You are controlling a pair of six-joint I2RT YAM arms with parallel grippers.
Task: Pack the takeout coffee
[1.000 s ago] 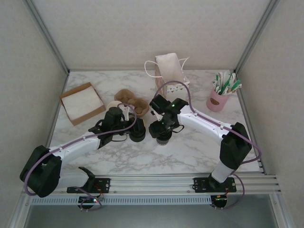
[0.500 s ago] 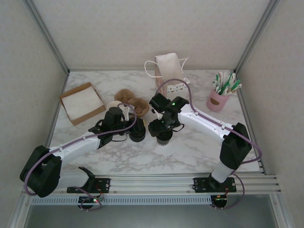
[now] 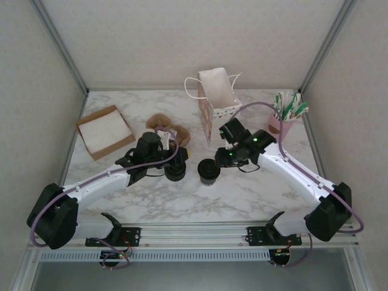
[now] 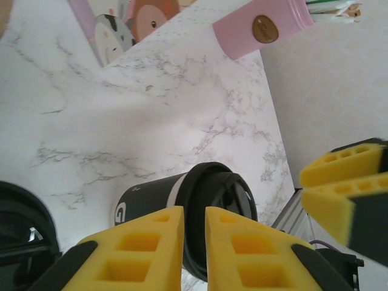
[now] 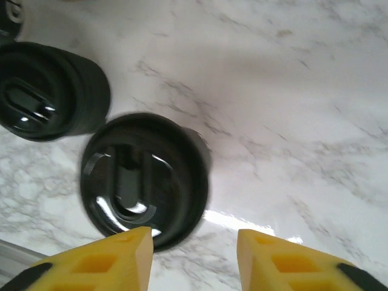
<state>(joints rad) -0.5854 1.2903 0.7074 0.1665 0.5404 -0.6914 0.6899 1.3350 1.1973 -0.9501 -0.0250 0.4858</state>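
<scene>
The takeout coffee (image 3: 208, 171) is a black cup with its round black lid on, standing upright on the marble at centre. My right gripper (image 3: 220, 159) hovers just right of it, open and holding nothing. From the right wrist, the lidded cup (image 5: 145, 179) lies beyond my left fingertip, outside the gap of the gripper (image 5: 194, 257). My left gripper (image 3: 172, 157) sits left of the cup, above the lid stack. In the left wrist view its gripper (image 4: 194, 242) has only a thin slit between the pads, with the cup (image 4: 182, 203) behind it.
A squat stack of black lids (image 3: 176, 173) stands just left of the cup. Behind are the paper bag (image 3: 215, 97), a brown cup carrier (image 3: 162, 123), a box of napkins (image 3: 104, 130) and a pink holder of stirrers (image 3: 280, 124).
My right gripper has let go of the cup top and drawn back to the right, leaving the lidded cup standing. The left gripper shifted slightly.
</scene>
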